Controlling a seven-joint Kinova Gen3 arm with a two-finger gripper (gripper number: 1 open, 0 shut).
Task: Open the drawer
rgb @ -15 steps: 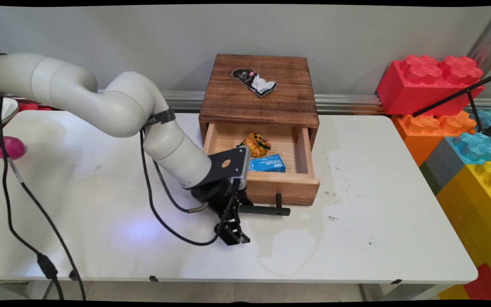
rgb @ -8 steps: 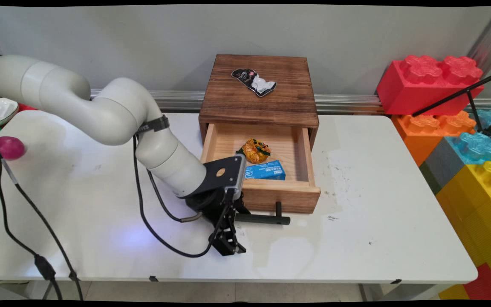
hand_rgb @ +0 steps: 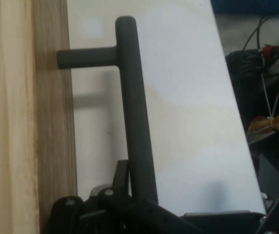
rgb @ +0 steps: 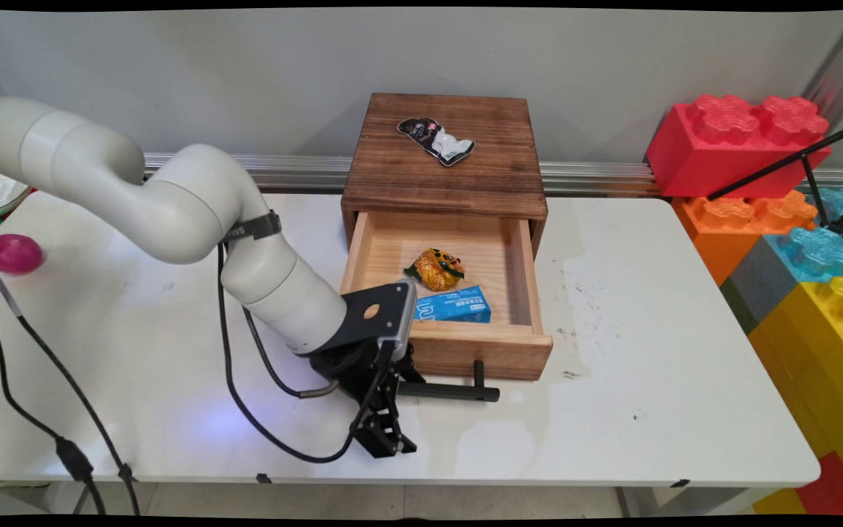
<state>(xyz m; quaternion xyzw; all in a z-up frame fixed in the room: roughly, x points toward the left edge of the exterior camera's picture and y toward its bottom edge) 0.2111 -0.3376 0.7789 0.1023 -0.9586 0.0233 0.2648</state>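
Where the gripper point(rgb: 401, 384) meets the drawer front, its fingers are clamped on the left end of the black handle point(rgb: 458, 391), whose bar runs left to right along the drawer's front face, parallel to the drawer point(rgb: 465, 351). The drawer stands pulled out of the wooden box point(rgb: 445, 157), holding a golden wrapped snack point(rgb: 436, 267) and a blue packet point(rgb: 458, 304).
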